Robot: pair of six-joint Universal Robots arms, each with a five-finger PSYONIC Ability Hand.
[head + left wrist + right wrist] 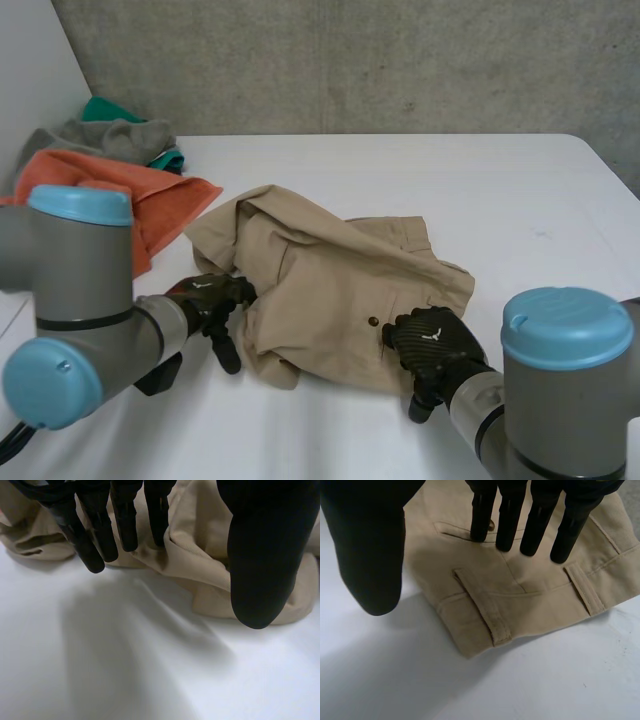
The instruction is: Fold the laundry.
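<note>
While the crumpled beige cotton trousers (330,275) lie in the middle of the white table (480,180), the left hand (212,300) is at their near left edge, fingers straight and spread, gripping nothing. The right hand (432,345) is over the near right waistband, fingers likewise straight and apart. An orange towel (150,200) and a grey cloth (110,138) sit piled at the far left.

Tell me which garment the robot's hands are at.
The beige trousers mid-table: the left hand and right hand are at their edges. The orange cloth, grey cloth and green cloth lie together, far left.
</note>
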